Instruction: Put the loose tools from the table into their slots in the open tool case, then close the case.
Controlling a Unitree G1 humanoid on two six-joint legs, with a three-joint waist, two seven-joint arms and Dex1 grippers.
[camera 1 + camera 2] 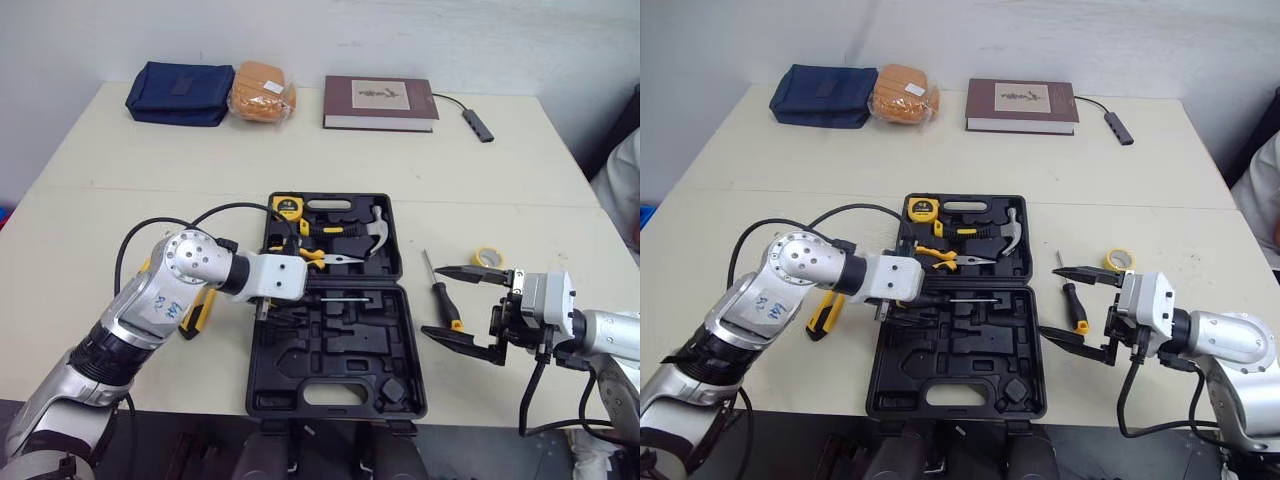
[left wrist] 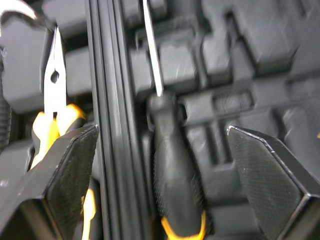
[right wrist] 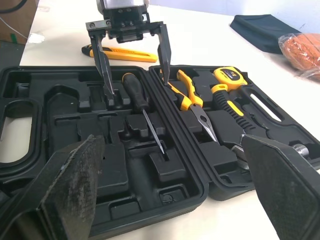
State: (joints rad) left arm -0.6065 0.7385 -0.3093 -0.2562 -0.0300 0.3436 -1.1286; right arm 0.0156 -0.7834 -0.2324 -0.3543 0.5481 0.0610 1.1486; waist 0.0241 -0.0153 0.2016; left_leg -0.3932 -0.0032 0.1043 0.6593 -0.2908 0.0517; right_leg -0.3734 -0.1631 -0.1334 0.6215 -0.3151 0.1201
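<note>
The black tool case lies open in the middle of the table. Its far half holds a tape measure, a hammer and pliers. A black-handled screwdriver lies in the near half. My left gripper hangs open just over that handle, one finger on each side. A loose screwdriver and a yellow tape roll lie right of the case. My right gripper stands open beside that screwdriver, holding nothing. A yellow utility knife lies left of the case.
Along the table's far edge sit a blue pouch, an orange bagged item, a brown book and a cabled adapter. A person's sleeve shows at the right edge.
</note>
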